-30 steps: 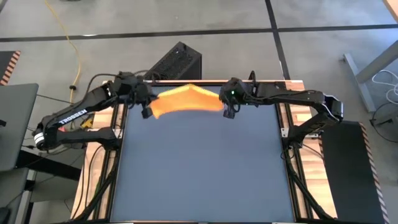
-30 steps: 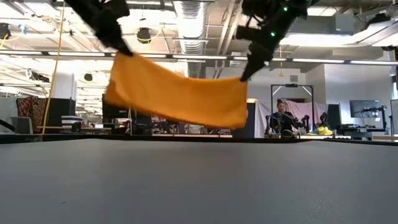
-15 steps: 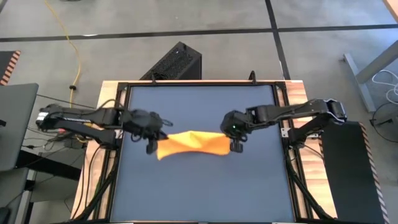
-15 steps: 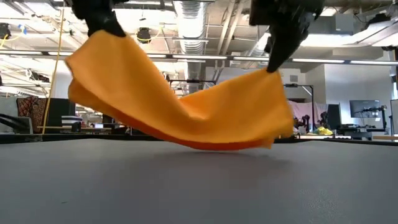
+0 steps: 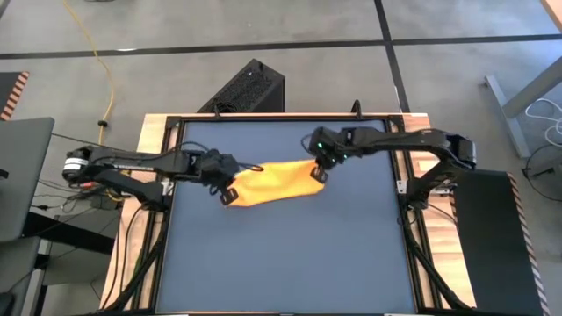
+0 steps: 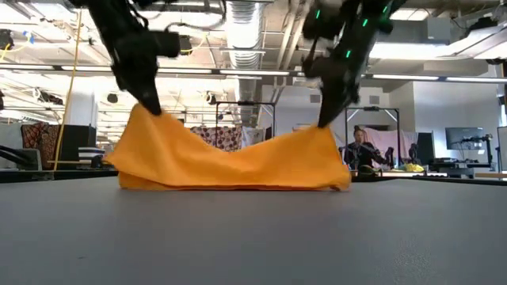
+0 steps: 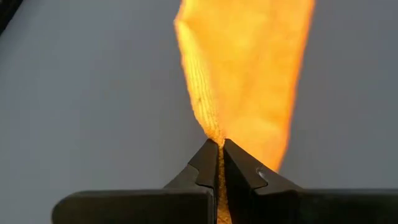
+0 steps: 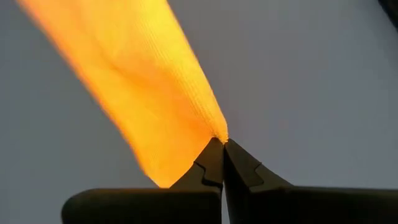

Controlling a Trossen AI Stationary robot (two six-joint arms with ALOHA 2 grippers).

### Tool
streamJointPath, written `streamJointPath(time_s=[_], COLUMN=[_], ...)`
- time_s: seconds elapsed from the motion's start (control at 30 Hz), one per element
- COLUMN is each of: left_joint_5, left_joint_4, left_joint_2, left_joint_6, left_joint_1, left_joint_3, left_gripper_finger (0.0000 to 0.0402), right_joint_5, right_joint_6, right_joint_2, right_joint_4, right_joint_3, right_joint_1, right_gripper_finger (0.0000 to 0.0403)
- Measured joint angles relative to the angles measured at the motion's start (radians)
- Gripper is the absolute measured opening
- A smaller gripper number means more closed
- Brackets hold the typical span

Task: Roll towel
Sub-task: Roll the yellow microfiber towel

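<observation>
Currently towel [image 5: 270, 183] draped on table [image 5: 290, 254], nearer far edge, lower hem apparently touching surface. My left gripper [image 5: 230, 188] clenched on left corner; my right gripper [image 5: 318, 171] clenched on right corner. Fabric soft, light, sags mid-span: grip corners, keep tension.

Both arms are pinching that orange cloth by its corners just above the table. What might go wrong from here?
Each gripper, left and right, holds the towel only by a thin pinch at a top corner, so a corner might slip out. The middle sags and the bottom edge already rests bunched on the table; lowered like this, it may land creased rather than flat, making a tidy roll harder.
</observation>
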Motion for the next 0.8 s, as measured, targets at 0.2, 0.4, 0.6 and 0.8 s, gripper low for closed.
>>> streamJointPath(time_s=[0.2, 0.4, 0.6, 0.8], left_joint_5=[-0.038, -0.078, -0.098, -0.109], left_joint_4=[0.006, -0.014, -0.073, -0.071], left_joint_2=[0.15, 0.271, 0.259, 0.18], left_joint_6=[0.033, -0.029, -0.012, 0.004], left_joint_1=[0.12, 0.2, 0.228, 0.26], left_joint_3=[0.0, 0.0, 0.0, 0.0], left_gripper_finger=[0.0, 0.0013, 0.0055, 0.0095], right_joint_5=[-0.002, -0.002, -0.002, -0.01], right_joint_6=[0.014, 0.013, 0.006, 0.104], right_joint_2=[0.148, 0.232, 0.174, 0.075], right_joint_4=[0.047, 0.032, 0.023, 0.022], right_joint_3=[0.0, -0.001, -0.001, -0.001], right_joint_1=[-0.11, -0.148, -0.154, -0.149], right_gripper_finger=[0.0027, 0.0081, 0.0146, 0.0202])
